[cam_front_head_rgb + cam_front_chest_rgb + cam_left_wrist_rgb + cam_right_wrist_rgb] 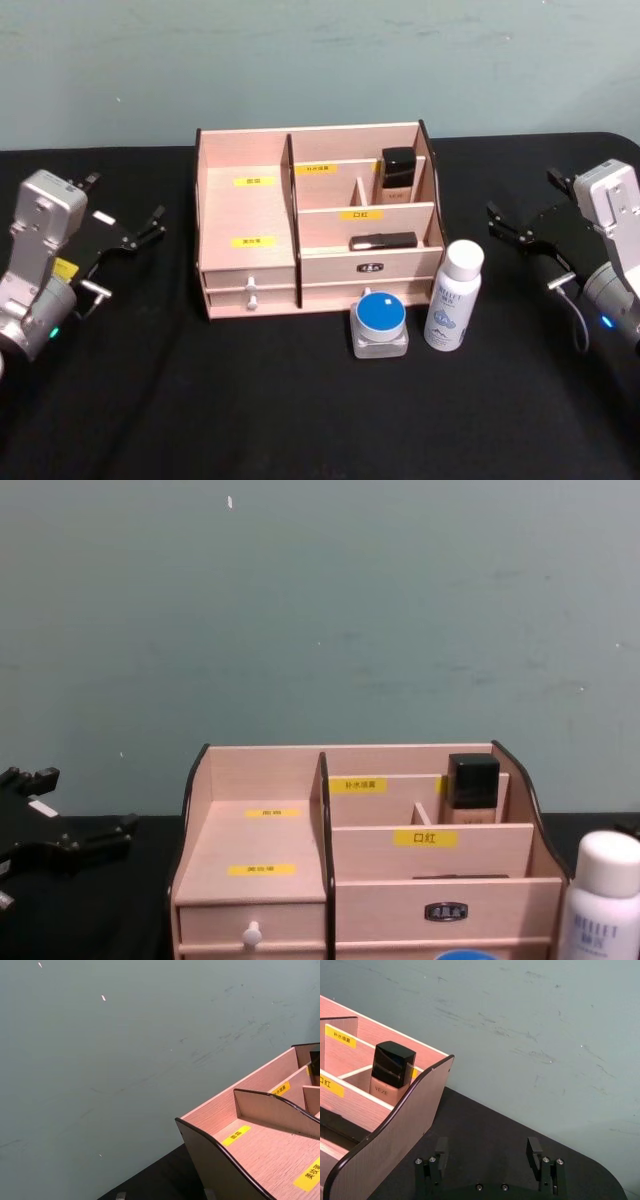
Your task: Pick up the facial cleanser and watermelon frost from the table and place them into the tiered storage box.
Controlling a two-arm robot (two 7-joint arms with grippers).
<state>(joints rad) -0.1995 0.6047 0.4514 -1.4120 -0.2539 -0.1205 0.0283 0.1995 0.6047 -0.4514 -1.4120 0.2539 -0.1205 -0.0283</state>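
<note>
At lower centre the facial cleanser (pixel 454 296) and watermelon frost (pixel 380 322) stand before the tiered storage box (pixel 245 210), flanked by the left hand (pixel 125 200) and right hand (pixel 522 194), both with fingers apart, likely ready to grasp.

The facial cleanser (pixel 454 297) stands upright, beside the blue-lidded watermelon frost (pixel 380 322). Both sit apart from the tiered storage box (pixel 245 210) — just before its drawers.

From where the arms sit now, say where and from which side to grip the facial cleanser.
Grip the facial cleanser mid-body, below the cap, probably from the robot's right with the right gripper: it stands upright, watermelon frost close on its left, tiered storage box behind.
</note>
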